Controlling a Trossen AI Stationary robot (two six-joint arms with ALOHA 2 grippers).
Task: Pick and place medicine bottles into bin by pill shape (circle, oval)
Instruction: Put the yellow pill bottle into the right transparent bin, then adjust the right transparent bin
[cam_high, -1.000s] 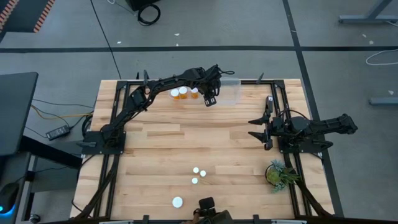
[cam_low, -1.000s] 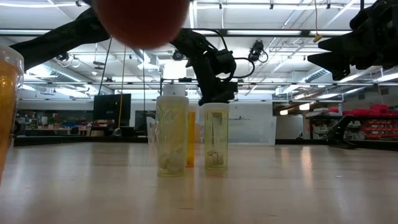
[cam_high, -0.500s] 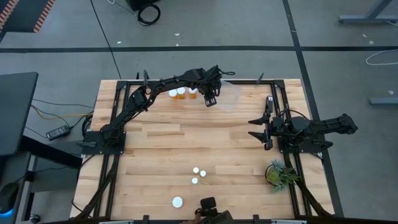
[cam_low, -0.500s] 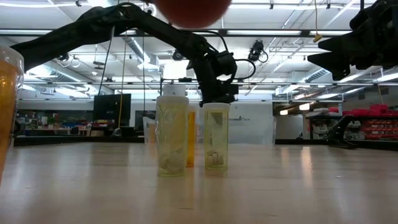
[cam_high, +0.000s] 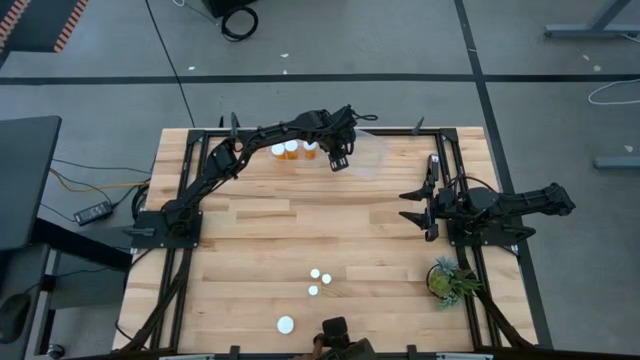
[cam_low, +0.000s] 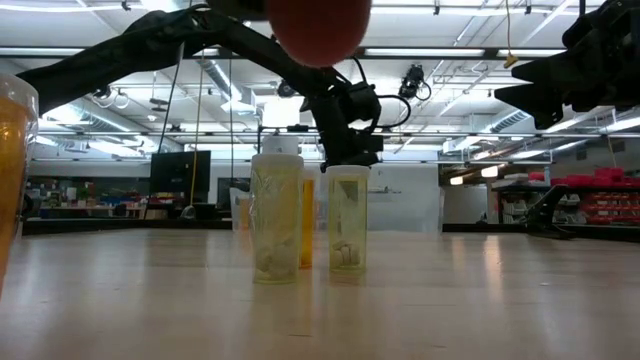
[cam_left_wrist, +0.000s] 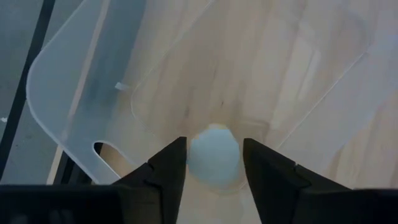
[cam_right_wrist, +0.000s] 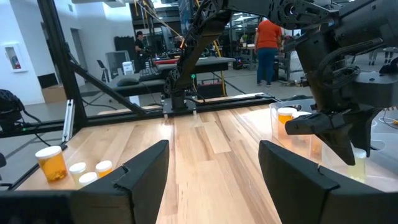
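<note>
My left gripper (cam_high: 338, 158) (cam_left_wrist: 214, 163) reaches over the clear bin (cam_high: 368, 150) (cam_left_wrist: 81, 81) at the far edge. It is open, pointing steeply down. A medicine bottle's white cap (cam_left_wrist: 213, 155) stands between its fingertips with a thin gap on each side. The bottle's yellowish body (cam_right_wrist: 359, 165) shows below the fingers, inside the bin. Three orange bottles (cam_high: 292, 150) stand left of the bin. Several white-capped bottles (cam_high: 318, 280) (cam_low: 347, 220) stand upright near the front edge. My right gripper (cam_high: 412, 205) (cam_right_wrist: 214, 180) waits open at the table's right side.
A green plant (cam_high: 450, 278) sits at the near right. One more white-capped bottle (cam_high: 286, 324) stands by the front edge next to the low camera. Bare wood (cam_high: 300, 220) lies between the far and near groups of bottles. People stand in the room beyond the table.
The clear bin's outline has turned a little on the table beside my left gripper. Both arms have kept their places.
</note>
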